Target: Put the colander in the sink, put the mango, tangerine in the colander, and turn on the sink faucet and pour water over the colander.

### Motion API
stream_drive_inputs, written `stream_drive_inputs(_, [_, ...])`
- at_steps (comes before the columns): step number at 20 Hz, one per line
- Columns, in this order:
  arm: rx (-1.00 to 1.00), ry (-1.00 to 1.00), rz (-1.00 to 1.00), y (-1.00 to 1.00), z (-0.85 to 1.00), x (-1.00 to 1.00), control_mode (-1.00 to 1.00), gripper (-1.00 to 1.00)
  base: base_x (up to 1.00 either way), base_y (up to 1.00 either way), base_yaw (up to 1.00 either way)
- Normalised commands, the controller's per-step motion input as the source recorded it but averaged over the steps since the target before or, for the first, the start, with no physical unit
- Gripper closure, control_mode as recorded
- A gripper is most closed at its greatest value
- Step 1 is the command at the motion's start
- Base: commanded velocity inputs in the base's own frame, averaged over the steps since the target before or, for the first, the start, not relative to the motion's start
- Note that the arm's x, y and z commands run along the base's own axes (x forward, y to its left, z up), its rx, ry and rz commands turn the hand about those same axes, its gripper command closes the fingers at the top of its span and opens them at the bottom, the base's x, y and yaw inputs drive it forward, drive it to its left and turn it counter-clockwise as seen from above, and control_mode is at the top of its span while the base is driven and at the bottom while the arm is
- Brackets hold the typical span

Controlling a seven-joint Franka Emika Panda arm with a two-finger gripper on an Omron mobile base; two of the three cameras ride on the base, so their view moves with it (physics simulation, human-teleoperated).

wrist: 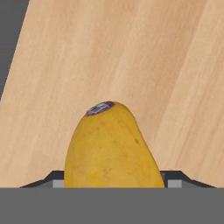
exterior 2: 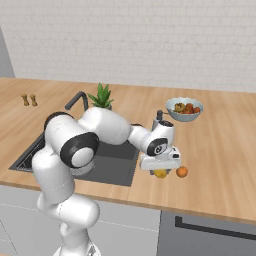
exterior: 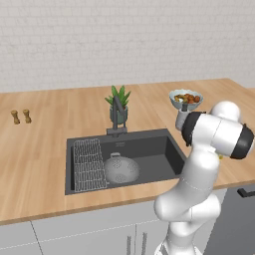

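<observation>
The colander (exterior: 121, 170) already sat in the sink (exterior: 164, 144), centre frame. The claw (exterior 2: 160, 172) pinched the mango (exterior 2: 160, 173) on the desk (exterior 2: 220, 150), lower right, the tangerine (exterior 2: 182, 171) just beside it. Both fruits and the water were left, by my judgement.

counter right of sink (exterior 2: 120, 162): tangerine (exterior 2: 182, 171) just beside mango (exterior 2: 160, 173), fruit bowl (exterior 2: 184, 109) behind, open wood (exterior 2: 220, 150) further right | sink: rack (exterior: 88, 164) left, colander (exterior: 121, 170) centre, right floor bare | faucet (exterior: 117, 112) and plant (exterior: 118, 99) block back rim
</observation>
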Motion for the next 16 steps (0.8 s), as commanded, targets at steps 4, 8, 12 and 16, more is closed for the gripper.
stream_drive_inputs(4, [0.0, 0.0, 0.0, 0.58, 0.29, 0.0, -1.0, 1.0, 0.0, 0.0, 0.0])
stream_drive_inputs(8, [0.0, 0.0, 0.0, 0.73, 0.08, -0.05, -1.0, 1.0, 0.0, 0.0, 0.0])
stream_drive_inputs(12, [0.0, 0.0, 0.0, 0.76, 0.04, -0.02, -1.0, 1.0, 0.0, 0.0, 0.0])
stream_drive_inputs(16, [0.0, 0.0, 0.0, 0.81, 0.08, 0.0, -1.0, 1.0, 0.0, 0.0, 0.0])
